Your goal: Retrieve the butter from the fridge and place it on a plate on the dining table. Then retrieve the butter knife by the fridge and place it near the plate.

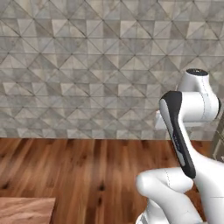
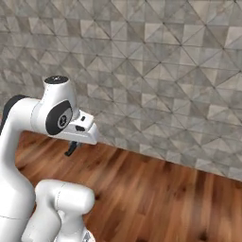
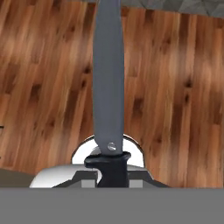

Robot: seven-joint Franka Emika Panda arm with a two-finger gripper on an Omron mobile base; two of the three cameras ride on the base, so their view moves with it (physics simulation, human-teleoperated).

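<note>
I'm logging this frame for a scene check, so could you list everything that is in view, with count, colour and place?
butter knife: one, grey blade with a black handle, clamped by the handle in the gripper, blade pointing away from the hand over the floor.
floor: one, reddish-brown wood planks, running from the base to the wall.
wall: one, grey-beige triangle-pattern tiles, behind the floor.
wooden surface: one corner, light reddish wood, lower left of the left base view; what it belongs to cannot be told.
dark panel edge: one sliver, grey-brown, right edge of the left base view; unclear what it is.
gripper: one, dark fingers, shut on the knife handle.
arm: one, white with dark joints, folded above the base.
</note>
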